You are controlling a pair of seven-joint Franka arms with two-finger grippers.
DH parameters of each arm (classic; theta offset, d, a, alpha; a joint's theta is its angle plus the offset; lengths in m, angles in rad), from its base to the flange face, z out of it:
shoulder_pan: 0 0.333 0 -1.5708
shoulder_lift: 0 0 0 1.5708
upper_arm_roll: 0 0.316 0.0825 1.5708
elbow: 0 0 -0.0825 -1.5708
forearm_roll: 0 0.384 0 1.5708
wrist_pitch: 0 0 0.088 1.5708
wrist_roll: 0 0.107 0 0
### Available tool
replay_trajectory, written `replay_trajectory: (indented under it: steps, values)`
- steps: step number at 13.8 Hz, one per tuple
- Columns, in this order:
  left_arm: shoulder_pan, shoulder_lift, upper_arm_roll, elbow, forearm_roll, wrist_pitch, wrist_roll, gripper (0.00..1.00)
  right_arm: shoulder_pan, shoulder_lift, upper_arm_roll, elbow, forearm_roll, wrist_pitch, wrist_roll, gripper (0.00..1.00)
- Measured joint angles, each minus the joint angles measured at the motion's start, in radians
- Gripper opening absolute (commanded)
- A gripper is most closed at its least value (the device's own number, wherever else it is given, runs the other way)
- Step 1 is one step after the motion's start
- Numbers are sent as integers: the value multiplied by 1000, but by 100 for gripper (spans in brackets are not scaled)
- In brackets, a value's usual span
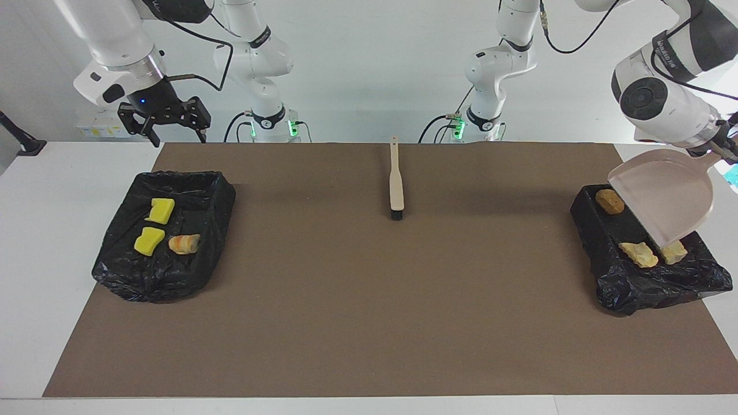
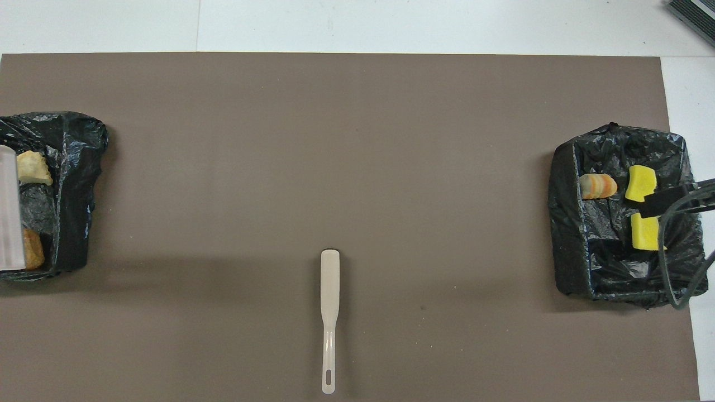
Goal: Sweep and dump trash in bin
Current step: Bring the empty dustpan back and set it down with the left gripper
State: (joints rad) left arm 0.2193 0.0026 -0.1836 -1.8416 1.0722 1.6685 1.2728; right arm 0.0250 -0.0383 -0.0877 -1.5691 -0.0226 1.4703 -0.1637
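Trash is sitting in two bins. In the black crinkly plastic-lined bin (image 1: 628,288) toward the left arm's end: a brown rounded foam chunk (image 1: 609,201), a tan ragged chunk (image 1: 638,254) and another tan chunk (image 1: 673,252) partly covered by the beige smooth plastic dustpan (image 1: 663,193), which is hanging tilted over that bin. Left gripper (image 1: 727,151) is mostly out of frame at the pan's handle end; its fingers are closed tight, seemingly gripping the handle, tho the contact itself is hidden.

In the 2nd black glossy bag-lined bin (image 1: 132,276) toward the right arm's end: two yellow smooth-cut sponge blocks (image 1: 160,210) (image 1: 149,240) and an orange-and-cream striped foam piece (image 1: 184,243), all lying apart.

Right gripper (image 1: 166,124) is hovering high above that bin, fingers spread wide, holding nothing.

Beige flat-handled brush w/ dark bristles (image 1: 396,181) is lying mid brown matte mat (image 1: 369,323), handle pointing at the robots. Arm-joint lettering is too small to read.
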Motion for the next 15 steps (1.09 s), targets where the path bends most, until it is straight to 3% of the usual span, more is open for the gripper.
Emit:
replay_trajectory:
  steps: [4,9,15]
  values:
    - [-121,-1,-4,9,-197,-135,-201,0,-83,0,56,3,4,1,0,100]
    - [-147,-1,-4,9,-502,-143,-466,0,-83,-2,77,-1,4,4,45,100]
    - [-239,3,-8,7,-729,-132,-848,0,-79,-3,85,-2,5,29,49,100]
